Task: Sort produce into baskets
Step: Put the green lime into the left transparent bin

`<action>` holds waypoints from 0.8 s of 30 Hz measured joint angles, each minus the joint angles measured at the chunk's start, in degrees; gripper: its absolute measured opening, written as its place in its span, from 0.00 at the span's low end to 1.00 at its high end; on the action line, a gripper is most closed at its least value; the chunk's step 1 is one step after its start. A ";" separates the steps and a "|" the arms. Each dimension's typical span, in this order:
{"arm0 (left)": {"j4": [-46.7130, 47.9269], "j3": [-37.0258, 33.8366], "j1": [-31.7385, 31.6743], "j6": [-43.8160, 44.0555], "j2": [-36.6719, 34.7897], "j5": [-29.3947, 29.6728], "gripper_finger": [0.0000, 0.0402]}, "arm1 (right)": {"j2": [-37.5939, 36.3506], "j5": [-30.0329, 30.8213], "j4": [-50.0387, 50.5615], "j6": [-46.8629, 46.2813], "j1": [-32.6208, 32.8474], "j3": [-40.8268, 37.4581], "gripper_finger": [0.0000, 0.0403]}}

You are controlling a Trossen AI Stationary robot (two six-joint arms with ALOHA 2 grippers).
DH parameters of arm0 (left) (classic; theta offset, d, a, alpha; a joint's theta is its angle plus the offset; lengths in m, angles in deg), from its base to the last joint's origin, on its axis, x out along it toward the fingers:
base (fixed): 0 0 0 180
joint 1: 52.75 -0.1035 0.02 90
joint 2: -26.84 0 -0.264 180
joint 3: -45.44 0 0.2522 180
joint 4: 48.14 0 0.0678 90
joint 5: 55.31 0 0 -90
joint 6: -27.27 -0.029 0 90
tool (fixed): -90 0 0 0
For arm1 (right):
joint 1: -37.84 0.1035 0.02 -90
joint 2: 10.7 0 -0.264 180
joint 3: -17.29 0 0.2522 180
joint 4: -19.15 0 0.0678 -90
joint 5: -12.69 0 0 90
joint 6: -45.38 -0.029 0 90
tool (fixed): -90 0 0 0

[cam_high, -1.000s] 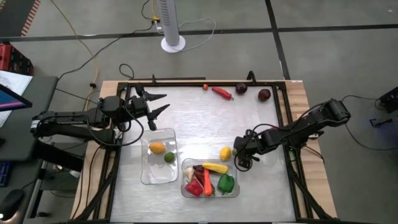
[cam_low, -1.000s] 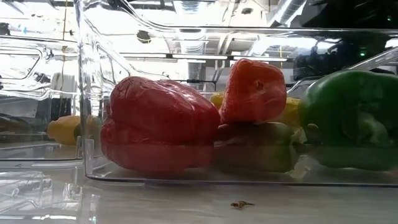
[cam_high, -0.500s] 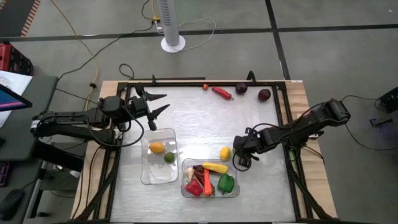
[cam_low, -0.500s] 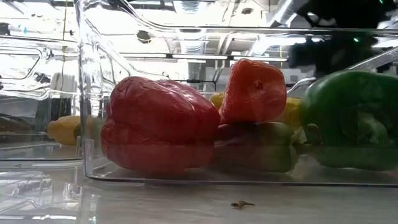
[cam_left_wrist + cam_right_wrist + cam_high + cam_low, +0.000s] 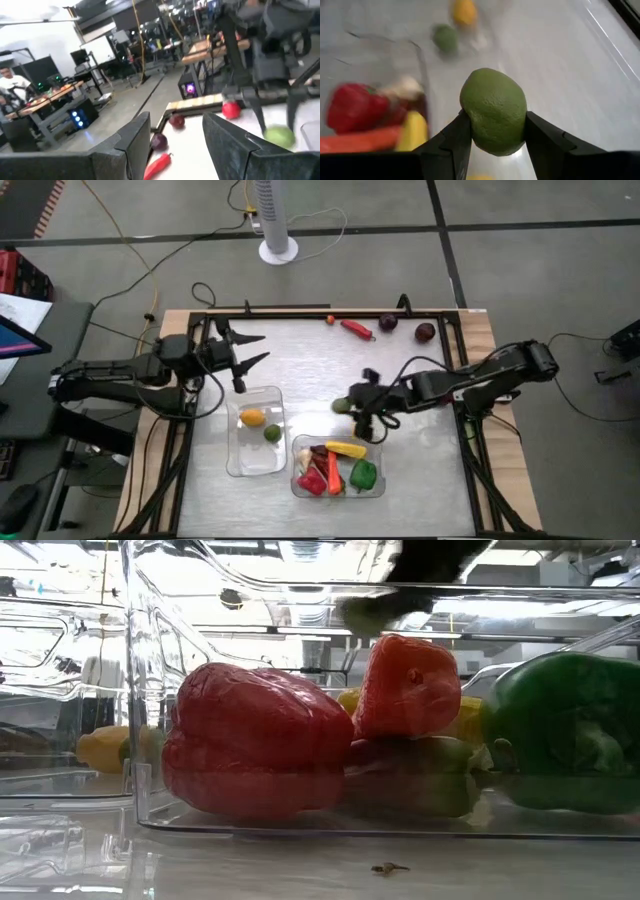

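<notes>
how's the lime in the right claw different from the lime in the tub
The held lime is pinched between the right claw fingers, off the table; the other lime lies loose in the left tub beside a lemon. The held one is out over open table, not over either tub. Both are green and rounded.

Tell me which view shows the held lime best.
The right wrist view: the lime is large in the middle of the frame, clamped in the right gripper. High view shows a small green spot, left wrist a blurred green ball, low view a blurred green shape.

Bright overhead glare, wrist-view motion blur
</notes>
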 joint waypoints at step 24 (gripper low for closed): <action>5.81 0.02 -0.02 1.57 -5.02 0.65 0.42 | 39.28 -20.31 -4.76 19.56 -6.37 42.50 0.71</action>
